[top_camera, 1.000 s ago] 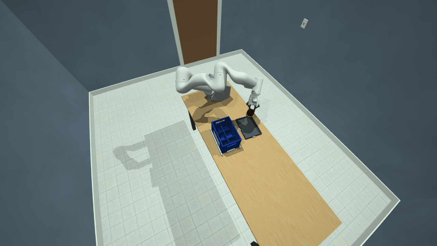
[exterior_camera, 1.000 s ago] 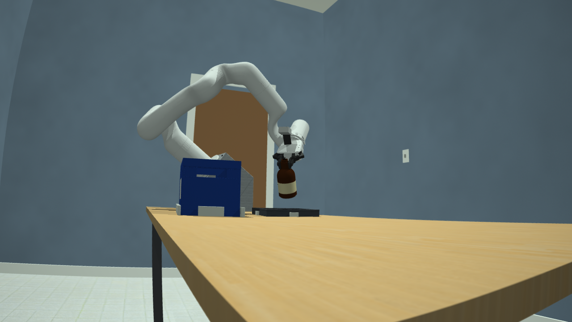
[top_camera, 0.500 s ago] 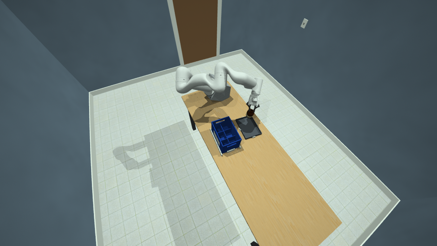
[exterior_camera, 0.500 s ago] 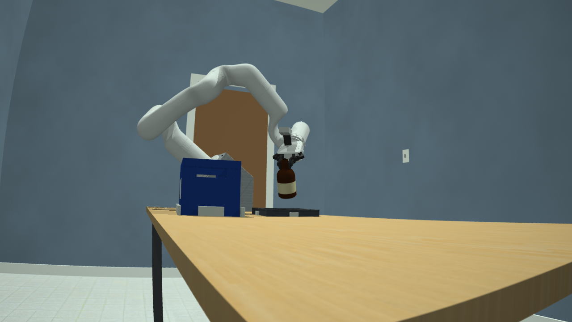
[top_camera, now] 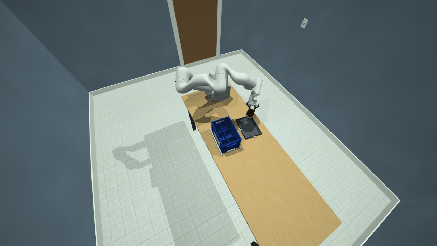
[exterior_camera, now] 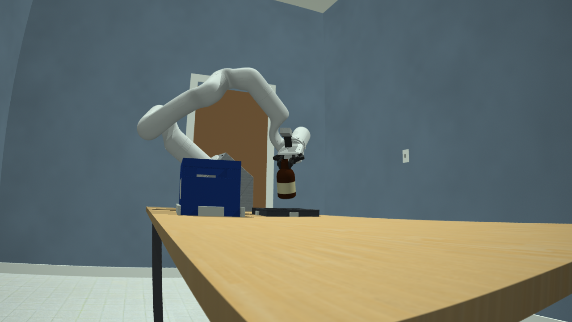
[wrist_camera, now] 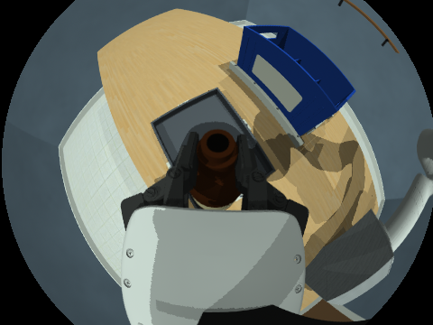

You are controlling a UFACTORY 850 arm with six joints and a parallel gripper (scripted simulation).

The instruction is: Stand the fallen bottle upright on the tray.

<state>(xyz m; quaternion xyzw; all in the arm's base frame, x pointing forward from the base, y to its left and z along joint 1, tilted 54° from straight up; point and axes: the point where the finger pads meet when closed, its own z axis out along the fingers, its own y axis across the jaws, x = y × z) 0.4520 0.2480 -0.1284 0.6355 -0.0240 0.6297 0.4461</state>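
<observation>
My gripper (exterior_camera: 288,161) is shut on the neck of a brown bottle (exterior_camera: 286,183) with a cream label. The bottle hangs upright in the air, clear of the surface below it. It also shows in the overhead view (top_camera: 250,113) and in the wrist view (wrist_camera: 215,168), where I look down on its mouth between my fingers. The dark flat tray (top_camera: 248,127) lies on the wooden table; the bottle hangs over its end nearest the robot base. The tray shows under the bottle in the wrist view (wrist_camera: 198,126) and low on the table in the side view (exterior_camera: 286,211).
A blue crate (top_camera: 226,134) with inner dividers stands on the table right beside the tray, also in the side view (exterior_camera: 210,186) and wrist view (wrist_camera: 295,75). The robot base (top_camera: 218,91) sits at the table's far end. The table edge runs close to the tray's outer side.
</observation>
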